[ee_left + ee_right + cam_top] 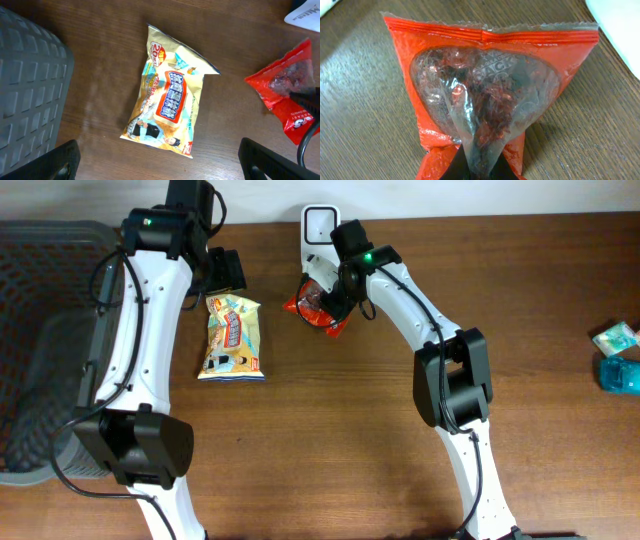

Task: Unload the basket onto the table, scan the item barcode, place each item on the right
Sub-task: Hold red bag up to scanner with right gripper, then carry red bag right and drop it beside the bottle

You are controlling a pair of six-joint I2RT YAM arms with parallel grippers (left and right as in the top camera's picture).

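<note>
Red pouch: a red pouch [490,90] with a clear window showing dark red contents sits at the far middle of the wooden table [540,280], just beside the white scanner [320,225].
Grip: the right gripper [332,292] is clamped on the pouch's middle, and the wrist view shows the film bunched into a tight fold between the dark fingers.
Lift: whether the pouch is clear of the wood or resting on it cannot be told.
Barcode: none shows on the face turned to the cameras, so it is probably on the hidden side.
Progress: the pick looks done, judging by the pinch. Turning the coded face toward the scanner window and holding it there is not yet done.
Risk: the thin crumpled film may slip or fold over the code.
Left side: the left gripper [226,272] hangs with its jaws wide apart and holds nothing, above the top edge of a yellow snack bag [170,105] lying flat.
Edges: a dark mesh basket [40,300] stands at the left, and teal packets [618,365] lie well apart at the right edge.
</note>
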